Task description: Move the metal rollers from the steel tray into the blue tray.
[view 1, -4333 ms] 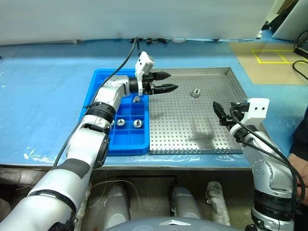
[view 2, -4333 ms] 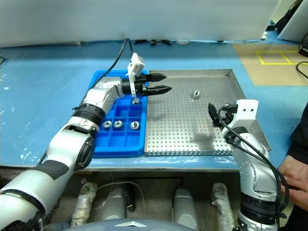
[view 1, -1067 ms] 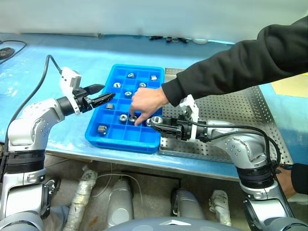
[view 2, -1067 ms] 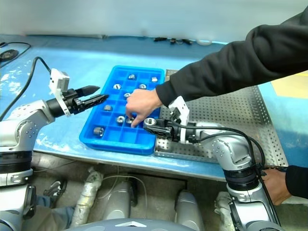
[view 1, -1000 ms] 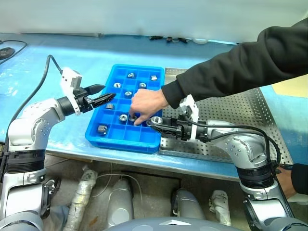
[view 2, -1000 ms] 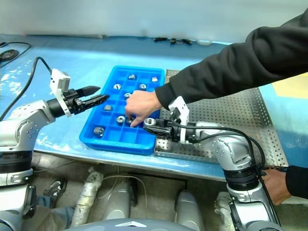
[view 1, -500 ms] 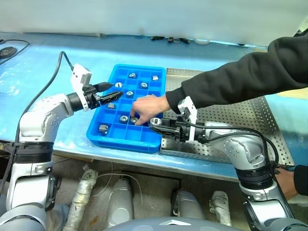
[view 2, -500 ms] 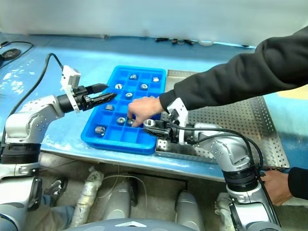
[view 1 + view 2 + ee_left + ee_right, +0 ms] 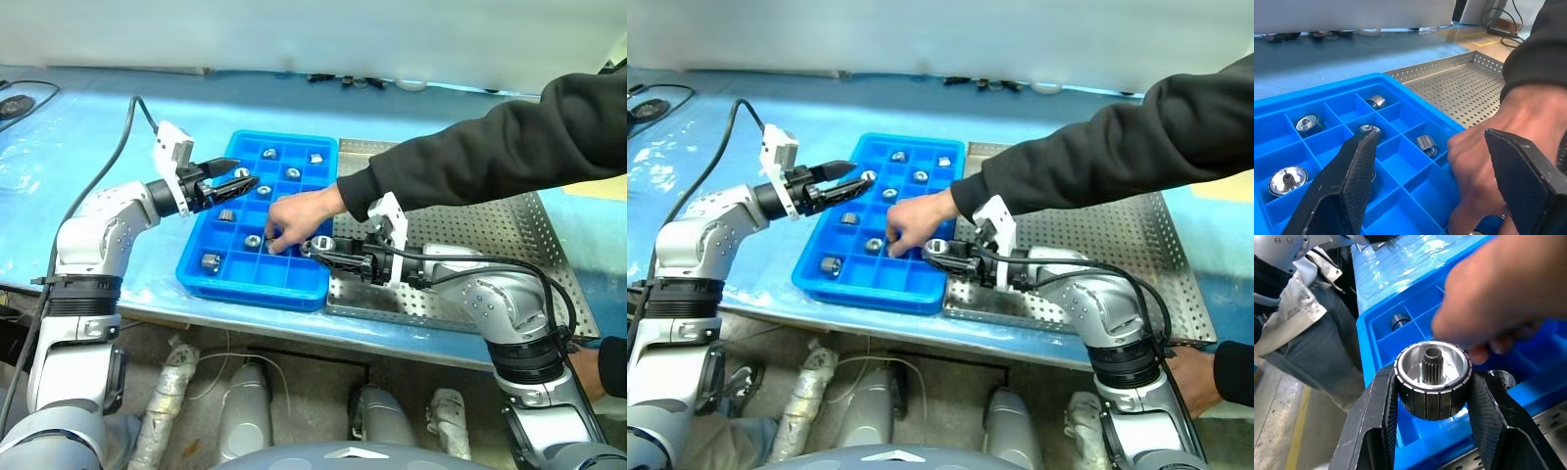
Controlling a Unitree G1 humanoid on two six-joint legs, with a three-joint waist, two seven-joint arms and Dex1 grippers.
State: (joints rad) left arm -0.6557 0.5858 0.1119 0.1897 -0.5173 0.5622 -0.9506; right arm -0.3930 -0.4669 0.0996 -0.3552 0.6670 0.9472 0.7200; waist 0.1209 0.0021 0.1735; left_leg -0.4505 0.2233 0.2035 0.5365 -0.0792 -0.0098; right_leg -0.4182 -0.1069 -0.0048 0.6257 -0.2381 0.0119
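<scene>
Metal rollers (image 9: 265, 154) were scattered singly through compartments of the blue tray (image 9: 201, 285), which was set near the counter's (image 9: 88, 127) front edge, touching the left side of the steel tray (image 9: 490, 220). One roller (image 9: 1432, 379) was clamped between the fingers of the right hand (image 9: 321, 251), held level over the blue tray's right rim. A person's hand (image 9: 294, 217), in a black sleeve (image 9: 470, 162), was reaching into the blue tray just beside it. The left hand (image 9: 233, 180) was held with fingers apart over the blue tray's far left part.
</scene>
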